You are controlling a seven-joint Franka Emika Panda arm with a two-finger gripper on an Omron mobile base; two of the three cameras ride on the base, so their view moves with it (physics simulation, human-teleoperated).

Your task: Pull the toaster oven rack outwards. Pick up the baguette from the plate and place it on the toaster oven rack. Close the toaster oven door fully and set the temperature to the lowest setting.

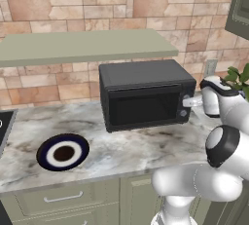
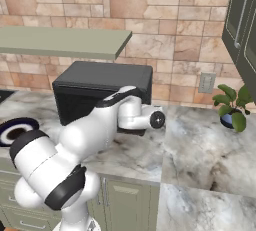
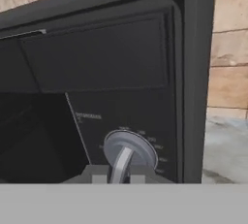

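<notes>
marble counter [image 1: 146, 146], toaster oven [image 1: 143, 92], plate [image 1: 63, 152]

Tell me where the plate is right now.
The plate lies on the marble counter in the left base view, left of and nearer than the toaster oven, close to the counter's front edge; nothing rests on it.

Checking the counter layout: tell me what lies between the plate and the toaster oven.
Nothing: in the left base view, only bare marble counter separates the plate from the toaster oven.
</notes>
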